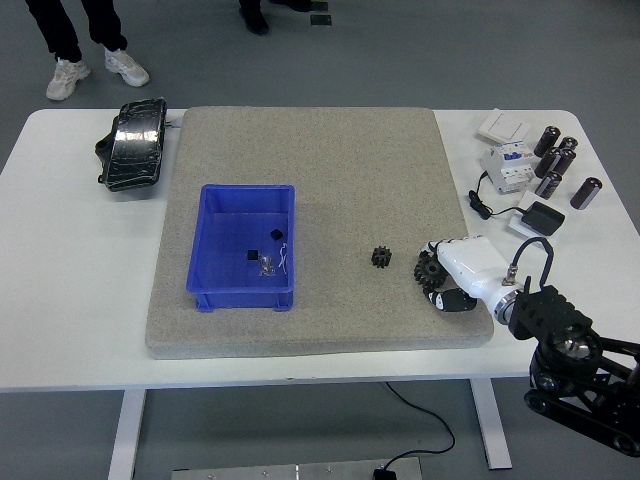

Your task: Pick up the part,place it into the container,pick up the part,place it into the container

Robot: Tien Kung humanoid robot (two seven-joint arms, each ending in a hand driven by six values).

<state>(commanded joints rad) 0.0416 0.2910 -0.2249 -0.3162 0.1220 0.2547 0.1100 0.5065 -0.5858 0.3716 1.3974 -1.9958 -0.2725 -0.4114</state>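
at four o'clock on the mat point(330, 170), the right hand point(450, 275) curls its fingers on a black gear point(431, 269), which may slip because the grip looks shallow.

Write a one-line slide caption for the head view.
Right hand closes on a black gear beside a smaller gear, blue bin waiting.

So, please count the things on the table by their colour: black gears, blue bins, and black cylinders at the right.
Black gears: 2, small gear and larger gear
Blue bin: 1
Black cylinders: 6
Total: 9
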